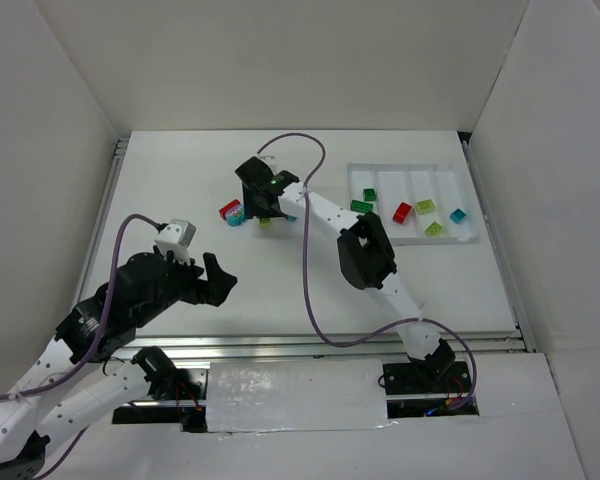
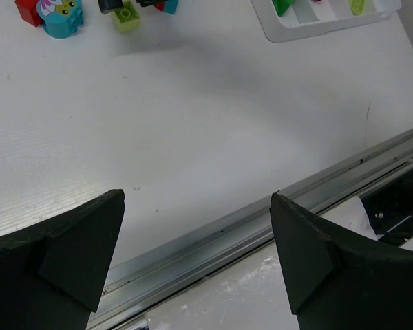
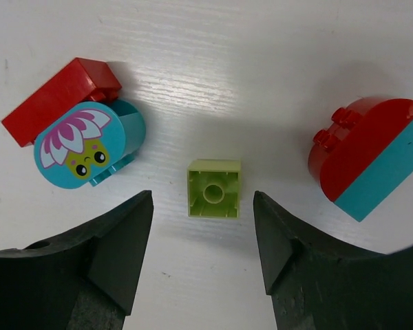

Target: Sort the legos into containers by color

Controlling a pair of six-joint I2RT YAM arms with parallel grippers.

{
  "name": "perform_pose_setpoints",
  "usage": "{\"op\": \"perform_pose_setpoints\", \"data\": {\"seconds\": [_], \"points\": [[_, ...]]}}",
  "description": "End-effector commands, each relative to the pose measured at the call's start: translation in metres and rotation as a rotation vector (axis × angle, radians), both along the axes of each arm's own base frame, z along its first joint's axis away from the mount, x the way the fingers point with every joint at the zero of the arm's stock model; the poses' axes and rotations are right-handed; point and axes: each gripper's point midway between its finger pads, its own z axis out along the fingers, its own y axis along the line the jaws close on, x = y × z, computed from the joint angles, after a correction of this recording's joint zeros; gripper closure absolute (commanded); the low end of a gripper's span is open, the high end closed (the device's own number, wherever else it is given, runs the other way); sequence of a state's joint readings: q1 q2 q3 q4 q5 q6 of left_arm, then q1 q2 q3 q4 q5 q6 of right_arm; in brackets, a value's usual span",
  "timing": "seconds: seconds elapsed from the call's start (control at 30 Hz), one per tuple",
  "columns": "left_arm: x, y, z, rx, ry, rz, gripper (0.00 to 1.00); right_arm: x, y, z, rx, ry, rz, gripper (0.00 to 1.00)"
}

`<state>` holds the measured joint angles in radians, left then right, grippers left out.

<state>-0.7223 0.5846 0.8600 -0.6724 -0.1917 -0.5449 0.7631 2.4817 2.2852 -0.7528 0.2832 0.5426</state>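
A yellow-green lego (image 3: 214,188) lies upside down on the white table. My right gripper (image 3: 202,199) is open, with one finger on each side of it and a gap to both. To its left, a red brick (image 3: 55,100) lies against a teal brick with a flower face (image 3: 82,141). A red-and-teal rounded pair (image 3: 368,161) lies to the right. From above, my right gripper (image 1: 263,210) hangs over this cluster. The white tray (image 1: 450,240) of containers holds green (image 1: 365,200), red (image 1: 402,212), yellow-green (image 1: 429,217) and teal (image 1: 458,215) legos. My left gripper (image 1: 220,280) is open and holds nothing.
The left wrist view shows my open left gripper (image 2: 196,199) over the table's metal front rail (image 2: 213,240). The loose legos (image 2: 60,17) and a corner of the tray (image 2: 275,33) lie far ahead. The right arm's purple cable (image 1: 310,250) loops over the table.
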Motion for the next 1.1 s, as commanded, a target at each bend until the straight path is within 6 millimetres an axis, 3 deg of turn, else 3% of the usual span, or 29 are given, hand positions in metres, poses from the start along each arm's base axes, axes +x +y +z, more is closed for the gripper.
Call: {"op": "perform_pose_setpoints", "data": {"seconds": [0.0, 0.17, 0.43, 0.47, 0.5, 0.53, 0.57, 0.6, 0.63, 0.67, 0.7, 0.73, 0.77, 0.8, 0.83, 0.87, 0.9, 0.93, 0.97, 1.0, 1.03, 1.07], "points": [[0.001, -0.006, 0.014, -0.028, -0.06, -0.039, 0.0, 0.001, 0.0, -0.012, -0.014, 0.029, 0.008, 0.33], [-0.001, -0.006, 0.015, -0.031, -0.061, -0.047, 0.0, -0.002, 0.0, -0.028, -0.002, 0.09, 0.017, 0.37], [-0.001, -0.006, 0.017, -0.034, -0.078, -0.052, 0.01, 0.003, -0.005, -0.025, 0.016, 0.093, 0.001, 0.71], [0.0, -0.006, 0.017, -0.031, -0.078, -0.051, 0.01, 0.002, -0.002, -0.014, 0.035, 0.079, 0.009, 0.73], [0.001, -0.006, 0.015, -0.024, -0.073, -0.049, 0.0, -0.003, -0.004, -0.019, 0.031, 0.097, 0.017, 0.8], [0.001, -0.006, 0.014, -0.019, -0.068, -0.048, 0.01, -0.001, 0.004, -0.01, 0.078, 0.068, 0.033, 0.81], [0.002, -0.005, 0.014, -0.016, -0.068, -0.039, 0.0, 0.0, 0.01, 0.027, 0.15, 0.016, 0.057, 0.81], [0.003, -0.004, 0.014, -0.012, -0.066, -0.033, 0.01, -0.019, 0.008, 0.014, 0.165, 0.065, 0.106, 0.82], [0.003, -0.003, 0.013, -0.012, -0.062, -0.025, 0.0, -0.016, 0.018, 0.036, 0.235, 0.001, 0.128, 0.82], [0.004, -0.002, 0.013, -0.008, -0.065, -0.016, 0.0, -0.019, 0.015, 0.086, 0.298, -0.074, 0.146, 0.83], [0.004, 0.0, 0.014, -0.011, -0.067, -0.01, 0.01, -0.03, 0.007, 0.083, 0.296, -0.062, 0.157, 0.83], [0.004, 0.001, 0.014, -0.015, -0.067, 0.0, 0.0, -0.034, -0.001, 0.129, 0.348, -0.14, 0.158, 0.83], [0.004, 0.002, 0.014, -0.014, -0.068, 0.006, 0.0, -0.032, -0.016, 0.144, 0.357, -0.167, 0.137, 0.83], [0.005, 0.004, 0.016, -0.021, -0.075, 0.016, 0.01, -0.037, -0.033, 0.136, 0.341, -0.15, 0.117, 0.83], [0.004, 0.005, 0.016, -0.024, -0.077, 0.018, 0.0, -0.042, -0.049, 0.166, 0.372, -0.195, 0.106, 0.83], [0.005, 0.006, 0.016, -0.023, -0.078, 0.022, 0.01, -0.042, -0.065, 0.169, 0.373, -0.197, 0.077, 0.83], [0.004, 0.006, 0.017, -0.028, -0.082, 0.023, 0.0, -0.034, -0.1, 0.155, 0.342, -0.176, 0.008, 0.83], [0.004, 0.007, 0.016, -0.028, -0.08, 0.025, 0.0, -0.034, -0.128, 0.161, 0.319, -0.192, -0.048, 0.83], [0.004, 0.008, 0.017, -0.028, -0.083, 0.031, 0.0, -0.029, -0.152, 0.153, 0.286, -0.181, -0.108, 0.83], [0.004, 0.008, 0.017, -0.03, -0.083, 0.033, 0.01, -0.027, -0.18, 0.137, 0.246, -0.15, -0.176, 0.83], [0.005, 0.01, 0.016, -0.029, -0.082, 0.043, 0.01, -0.016, -0.233, 0.124, 0.182, -0.126, -0.307, 0.83], [0.005, 0.011, 0.016, -0.028, -0.082, 0.05, 0.01, -0.012, -0.258, 0.115, 0.152, -0.112, -0.368, 0.83]]}}
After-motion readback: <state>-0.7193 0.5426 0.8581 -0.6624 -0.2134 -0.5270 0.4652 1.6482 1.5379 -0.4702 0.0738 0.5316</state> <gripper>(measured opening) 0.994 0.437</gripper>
